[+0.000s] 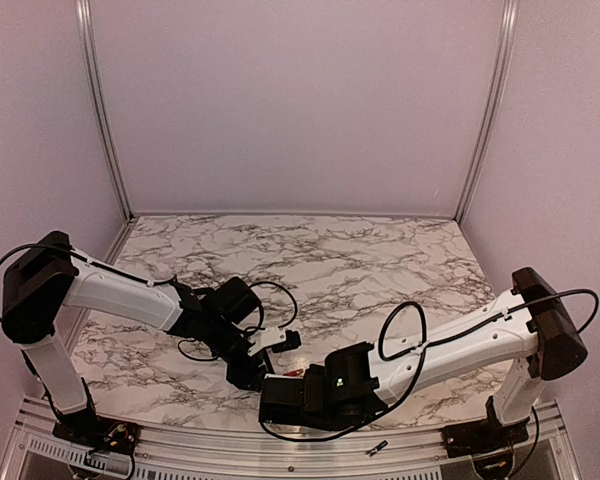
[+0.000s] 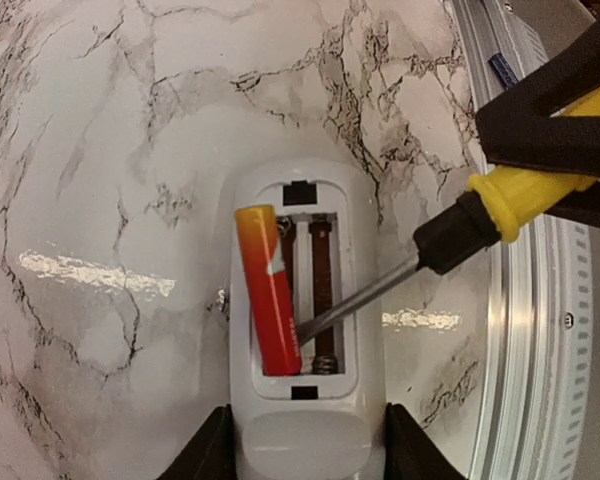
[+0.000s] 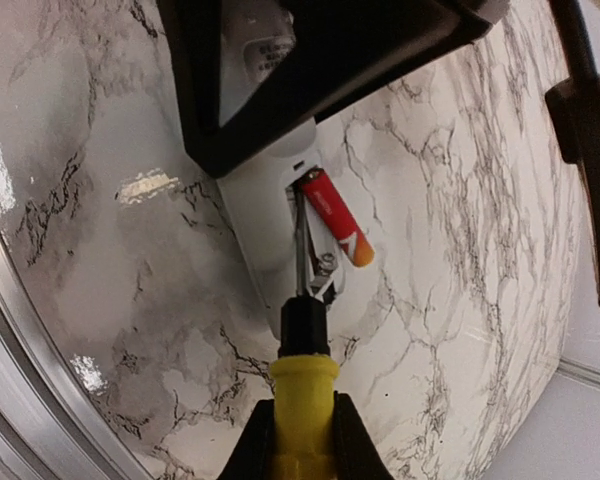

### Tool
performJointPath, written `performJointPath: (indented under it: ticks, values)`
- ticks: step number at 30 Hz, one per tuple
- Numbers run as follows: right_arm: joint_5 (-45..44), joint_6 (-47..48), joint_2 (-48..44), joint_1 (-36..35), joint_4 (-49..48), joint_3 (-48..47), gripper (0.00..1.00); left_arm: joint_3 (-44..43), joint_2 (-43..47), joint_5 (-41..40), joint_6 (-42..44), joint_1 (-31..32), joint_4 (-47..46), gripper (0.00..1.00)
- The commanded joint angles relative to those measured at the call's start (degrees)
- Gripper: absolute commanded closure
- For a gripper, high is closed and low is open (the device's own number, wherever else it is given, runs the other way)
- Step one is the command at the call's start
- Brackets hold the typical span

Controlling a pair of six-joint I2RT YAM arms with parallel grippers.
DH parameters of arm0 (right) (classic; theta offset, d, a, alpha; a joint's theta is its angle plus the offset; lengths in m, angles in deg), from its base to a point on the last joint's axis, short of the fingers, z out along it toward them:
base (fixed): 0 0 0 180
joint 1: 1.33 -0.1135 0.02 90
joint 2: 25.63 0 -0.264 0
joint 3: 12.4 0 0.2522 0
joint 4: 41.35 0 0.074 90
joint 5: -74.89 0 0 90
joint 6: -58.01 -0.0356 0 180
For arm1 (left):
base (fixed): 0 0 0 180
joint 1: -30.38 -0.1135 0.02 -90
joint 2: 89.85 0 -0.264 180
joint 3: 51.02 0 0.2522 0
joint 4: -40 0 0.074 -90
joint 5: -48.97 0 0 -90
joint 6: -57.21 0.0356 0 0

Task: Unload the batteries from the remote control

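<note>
Marble table (image 2: 100, 150) — right pincer (image 3: 302, 415) clamps screwdriver (image 3: 302, 380), left pincer (image 2: 306, 445) grips remote (image 2: 298, 195).

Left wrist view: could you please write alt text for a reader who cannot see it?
A red battery tilts up out of the open recess in the back of a white remote control, with the tip of a yellow-handled screwdriver against it. The left gripper clamps the remote's near end between its jaws on a marble table.

No text, brand or number can be read. Battery (image 2: 268, 290): red-orange wrapper with one white mark, no legible lettering. Printed patch (image 3: 265, 50) on a white surface, right wrist view — too blurred. Blue tag (image 2: 500, 70) on the edge rail (image 2: 540, 300) — illegible.
</note>
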Motion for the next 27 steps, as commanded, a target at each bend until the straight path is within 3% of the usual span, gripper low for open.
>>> performJointPath:
  ticks: [1, 9, 27]
  values:
    - [-4.4, -2.8, 3.3, 1.9, 0.0, 0.8, 1.0, 0.0, 2.6, 14.9, -3.4, 1.2, -5.7, 1.0]
    - [-5.6, -4.8, 1.7, 1.9, -0.2, 2.4, 1.0, -0.5, -0.3, 20.4, -10.6, -0.1, -8.1, 1.0]
    - [-4.6, -8.1, -8.1, 3.6, 4.7, 4.5, 1.0, -1.9, -1.8, 17.4, -6.3, -0.1, -2.8, 1.0]
